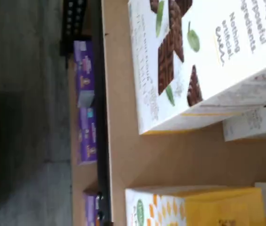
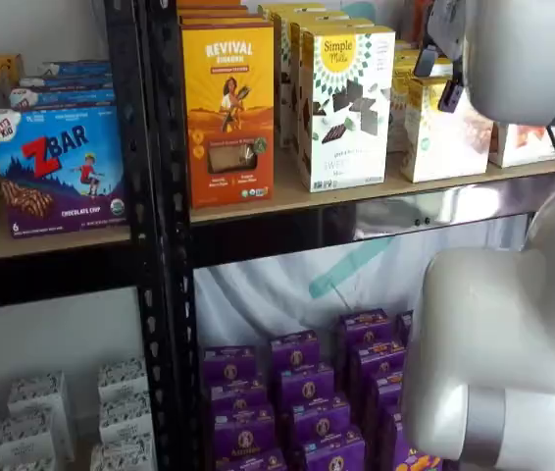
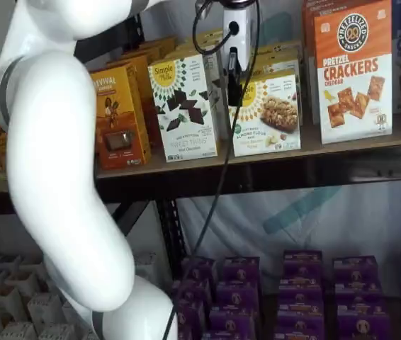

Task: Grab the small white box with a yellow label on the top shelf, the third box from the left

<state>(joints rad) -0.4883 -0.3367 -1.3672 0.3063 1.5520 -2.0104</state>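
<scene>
Black uprights are framing the top shelf (image 3: 342,152), where the small white box (image 3: 268,113) is sitting at upper centre. Claw (image 3: 234,85) is hanging before it, its grip unclear.

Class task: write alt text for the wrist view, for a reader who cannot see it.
Sideways close-up of the top shelf: a tall white cookie box lies across a gap of bare board from the small white box with its yellow side. Purple boxes sit on a level below.
</scene>
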